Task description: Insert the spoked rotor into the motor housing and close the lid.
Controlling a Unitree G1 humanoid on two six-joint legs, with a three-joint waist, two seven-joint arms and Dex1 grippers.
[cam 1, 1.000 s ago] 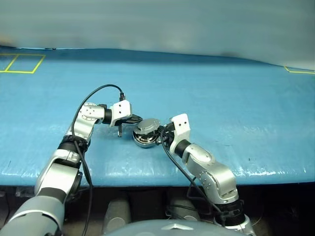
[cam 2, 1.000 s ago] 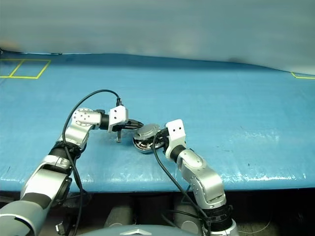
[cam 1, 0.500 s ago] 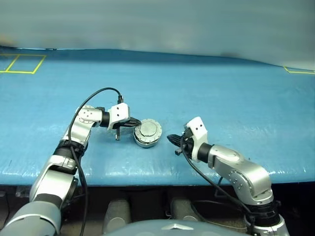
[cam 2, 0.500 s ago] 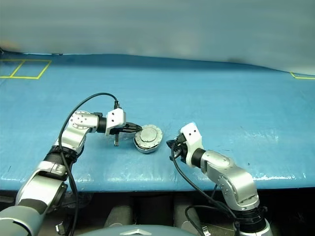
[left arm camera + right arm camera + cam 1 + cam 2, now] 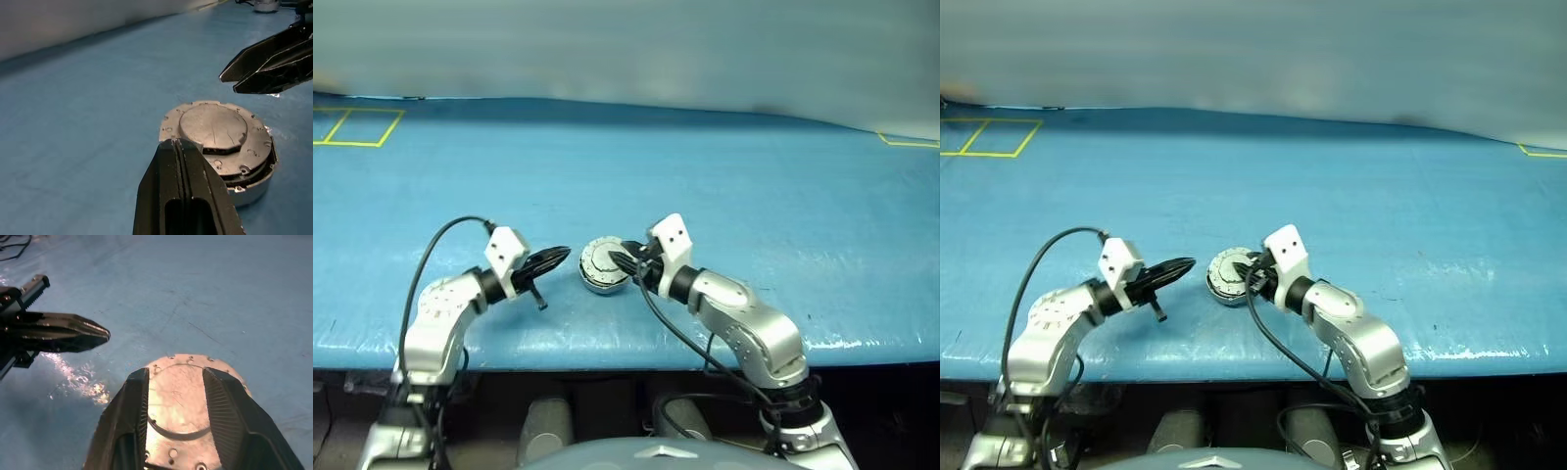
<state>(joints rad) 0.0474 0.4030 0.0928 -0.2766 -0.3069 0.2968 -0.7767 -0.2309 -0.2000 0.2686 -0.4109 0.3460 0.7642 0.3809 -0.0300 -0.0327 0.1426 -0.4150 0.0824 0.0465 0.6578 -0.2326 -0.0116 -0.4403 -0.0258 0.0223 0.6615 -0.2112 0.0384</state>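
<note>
A: Two grippers flank one round grey unit on the bench (image 5: 783, 176). Rotor hidden, can't see inside.

B: Lid (image 5: 215, 128) is down on the housing (image 5: 252, 186), plain grey side with raised centre up. It looks slightly askew in the left wrist view, with a dark gap at one edge; can't tell if it's fully seated.

A: Jaws?

B: Left gripper (image 5: 558, 258) has its jaws pressed together, tips just beside the unit on the robot's left, not touching. Right gripper (image 5: 173, 382) has its jaws spread, over the lid; can't tell whether they touch it.

A: Surface?

B: Blue sheet, wrinkled, glossy glare near the unit. Yellow tape outline (image 5: 354, 125) at the far left corner, another bit far right, both cut off by the frame. Pale blurred wall behind.
</note>
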